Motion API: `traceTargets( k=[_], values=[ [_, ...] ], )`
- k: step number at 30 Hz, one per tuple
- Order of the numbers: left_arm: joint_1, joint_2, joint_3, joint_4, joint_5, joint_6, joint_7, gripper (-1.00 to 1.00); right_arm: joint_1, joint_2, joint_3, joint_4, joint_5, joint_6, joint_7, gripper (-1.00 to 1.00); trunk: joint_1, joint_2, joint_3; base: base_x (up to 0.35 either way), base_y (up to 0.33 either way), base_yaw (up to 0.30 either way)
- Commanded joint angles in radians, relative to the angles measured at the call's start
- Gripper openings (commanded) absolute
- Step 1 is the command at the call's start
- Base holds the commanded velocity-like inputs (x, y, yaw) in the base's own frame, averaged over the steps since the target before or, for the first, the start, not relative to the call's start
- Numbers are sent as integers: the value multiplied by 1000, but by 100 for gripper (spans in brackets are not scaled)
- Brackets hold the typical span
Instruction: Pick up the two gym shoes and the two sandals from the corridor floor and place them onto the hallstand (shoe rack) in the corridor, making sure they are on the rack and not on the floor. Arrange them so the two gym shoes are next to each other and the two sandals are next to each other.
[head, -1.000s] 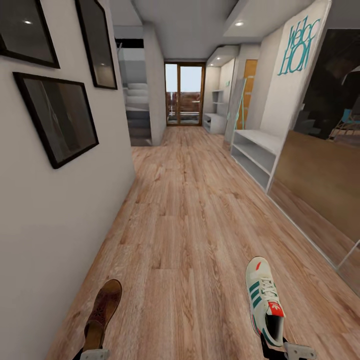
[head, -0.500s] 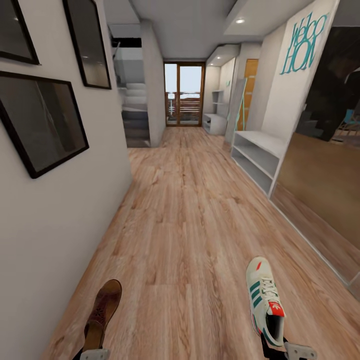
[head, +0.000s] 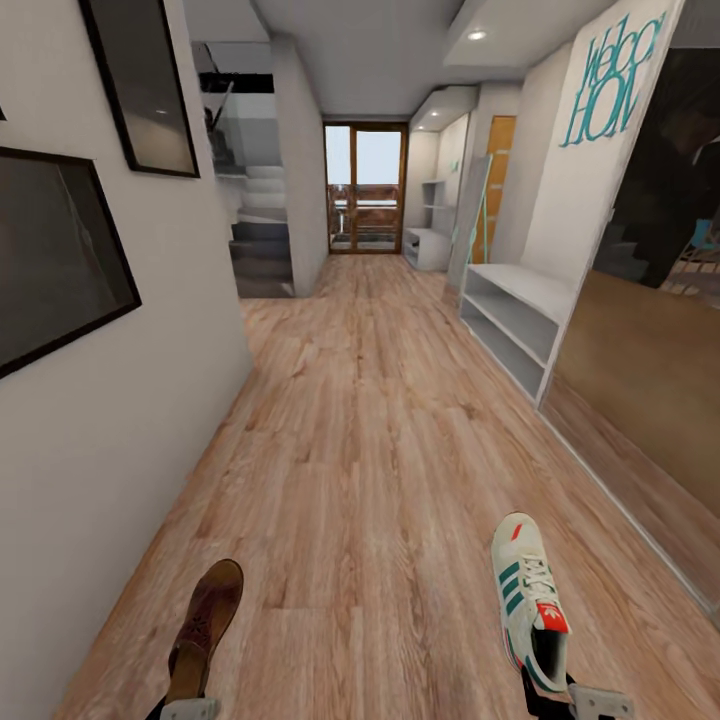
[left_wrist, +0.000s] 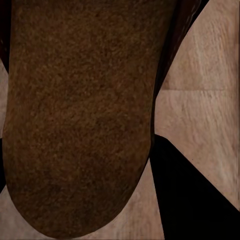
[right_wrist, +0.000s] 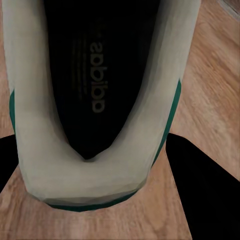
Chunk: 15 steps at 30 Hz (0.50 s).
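Carrying two shoes down the corridor looks like the step in hand. The wood floor (head: 380, 420) runs ahead to a glass door (head: 365, 188), with framed pictures (head: 55, 260) on the wall to the left. The white shoe rack (head: 515, 320) stands against the right wall, well ahead, its shelves bare from here. The right gripper (head: 575, 698) holds a white sneaker (head: 528, 600) by the heel, toe forward. The left gripper (head: 188, 708) holds a brown sandal (head: 205, 625) the same way. Next, I judge, the robot must reach the rack, turn right to face it, and set each shoe on a shelf, leaving room for its partner.
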Motion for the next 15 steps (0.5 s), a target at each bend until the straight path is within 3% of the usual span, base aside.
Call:
traceTargets(
  k=[1, 8, 15],
  values=[
    [-1, 0, 9, 0, -10, -3, -3, -100, -1, 1, -7, 1, 3, -4, 9, -100, 0, 0, -1, 306, -185, 0],
    [-1, 0, 9, 0, -7, -3, -3, -100, -1, 1, -6, 2, 3, -4, 9, -100, 0, 0, -1, 306, -183, 0],
    [-1, 0, 8, 0, 29, -3, -4, -100, -1, 1, -6, 3, 3, -4, 9, -100, 0, 0, -1, 314, -146, 29]
  ],
)
